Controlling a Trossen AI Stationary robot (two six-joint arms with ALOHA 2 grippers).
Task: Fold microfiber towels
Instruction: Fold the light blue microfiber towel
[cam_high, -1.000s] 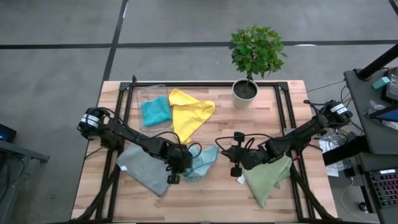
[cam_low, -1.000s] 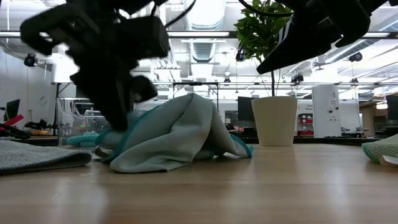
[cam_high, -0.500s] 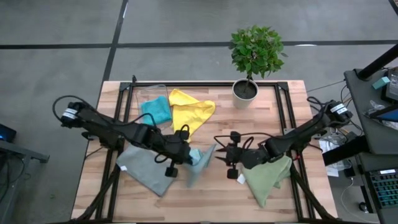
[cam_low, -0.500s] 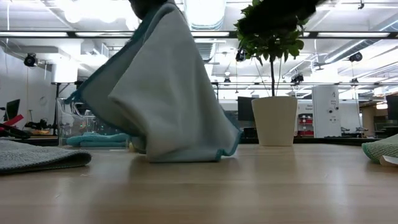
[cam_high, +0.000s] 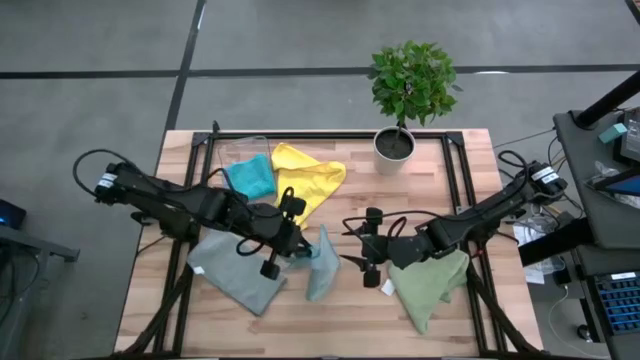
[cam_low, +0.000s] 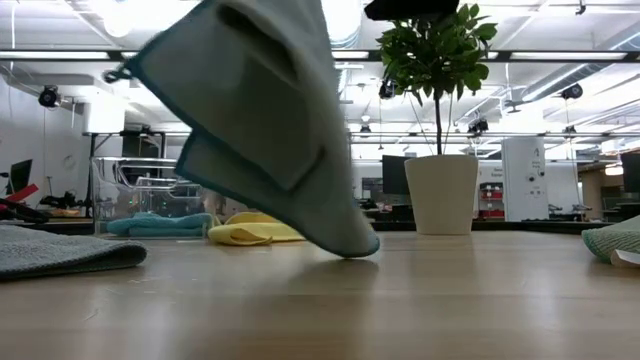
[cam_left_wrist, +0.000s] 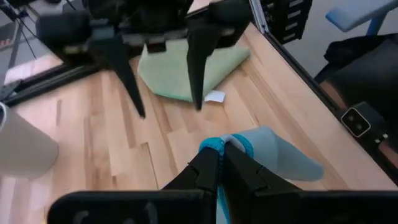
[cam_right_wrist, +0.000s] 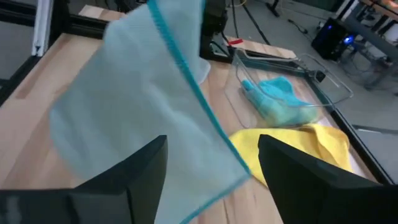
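Observation:
My left gripper (cam_high: 299, 250) (cam_left_wrist: 221, 157) is shut on the light blue towel (cam_high: 320, 264) (cam_low: 265, 110) and holds it up over the table's middle. Just to the towel's right, my right gripper (cam_high: 352, 245) (cam_right_wrist: 212, 143) stands open and faces it, with nothing between its fingers. The grey towel (cam_high: 230, 275) lies flat near the front left, and the olive green towel (cam_high: 430, 285) near the front right. The yellow towel (cam_high: 305, 180) lies at the back. Beside it, the teal towel (cam_high: 250, 178) lies in the clear bin (cam_high: 228, 150). My left gripper pinches the light blue towel's teal-hemmed edge (cam_left_wrist: 219, 144) between its two fingertips; how many layers it has is hidden. The fingers slant down from the table's left. The towel hangs slack below them, and its lowest corner (cam_low: 356, 247) touches the table.
A potted plant (cam_high: 395, 145) stands at the back right of the table. A black frame (cam_high: 330, 135) runs along the back and side edges. Bare wood shows in front of the hanging towel.
My left gripper has risen with the light blue towel. The towel was a low heap on the table and now hangs, spread out, with only its lower corner down. My right gripper has risen slightly and opened.

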